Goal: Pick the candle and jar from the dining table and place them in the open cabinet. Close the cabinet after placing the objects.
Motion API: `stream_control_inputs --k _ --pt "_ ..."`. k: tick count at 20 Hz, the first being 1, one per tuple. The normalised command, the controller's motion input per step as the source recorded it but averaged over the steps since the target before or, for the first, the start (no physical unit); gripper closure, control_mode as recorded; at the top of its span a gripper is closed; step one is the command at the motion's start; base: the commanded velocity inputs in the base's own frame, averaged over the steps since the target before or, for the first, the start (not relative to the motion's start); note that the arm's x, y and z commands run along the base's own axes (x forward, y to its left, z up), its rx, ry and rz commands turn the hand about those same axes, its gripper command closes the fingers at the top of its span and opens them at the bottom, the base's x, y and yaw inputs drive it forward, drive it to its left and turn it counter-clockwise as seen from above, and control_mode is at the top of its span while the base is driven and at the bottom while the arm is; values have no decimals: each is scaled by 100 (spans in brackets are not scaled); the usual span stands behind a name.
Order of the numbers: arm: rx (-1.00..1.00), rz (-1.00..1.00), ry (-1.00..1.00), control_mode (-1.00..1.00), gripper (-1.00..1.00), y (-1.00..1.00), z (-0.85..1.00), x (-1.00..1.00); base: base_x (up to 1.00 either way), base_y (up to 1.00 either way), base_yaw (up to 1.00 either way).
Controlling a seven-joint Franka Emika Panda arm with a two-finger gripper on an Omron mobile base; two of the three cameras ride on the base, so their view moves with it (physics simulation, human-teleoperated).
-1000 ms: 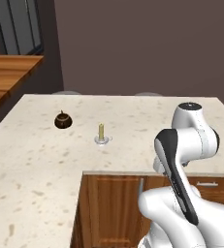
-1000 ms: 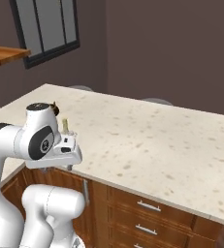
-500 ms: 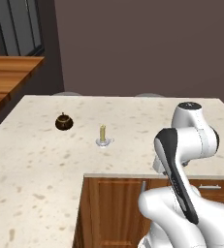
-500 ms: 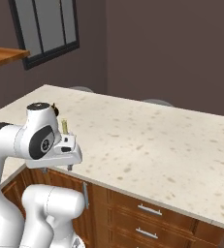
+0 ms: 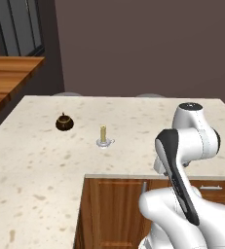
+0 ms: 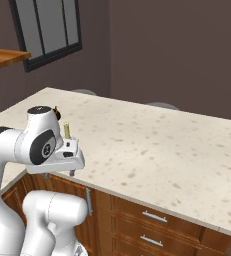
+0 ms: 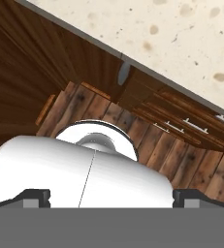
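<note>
The small dark brown jar [image 5: 64,122] stands on the cream speckled dining table [image 5: 46,165], left of centre. The pale-yellow candle [image 5: 103,135] on its grey disc stands a little to the right of it and nearer me. From the right base, the candle [image 6: 67,131] rises just behind my arm, and the jar [image 6: 55,111] peeks out past the arm's top joint. My gripper [image 6: 59,174] hangs just in front of the table's front edge, pointing down, well short of both objects. In the hand view its fingertips [image 7: 33,198] stand wide apart, so it is open and holds nothing. No open cabinet is in view.
Wooden drawers with silver handles [image 6: 154,216] run under the table top. A wood-topped counter [image 5: 11,73] lies at the far left below a dark window [image 6: 47,30]. The table edge steps inward in front of my base [image 5: 133,176].
</note>
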Motion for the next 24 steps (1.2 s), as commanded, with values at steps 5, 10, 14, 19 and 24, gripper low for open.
stream_control_inputs --k 5,10,14,19,24 --pt "3 0 0 -100 -100 1 0 0 0 3 0" --pt "3 5 -1 -100 -100 19 0 0 0 0 0" --pt "0 5 -6 -100 -100 26 1 0 0 0 0" --pt "3 1 -7 -100 -100 12 7 0 0 0 0" --pt "7 0 2 -100 -100 0 15 20 0 0 0"
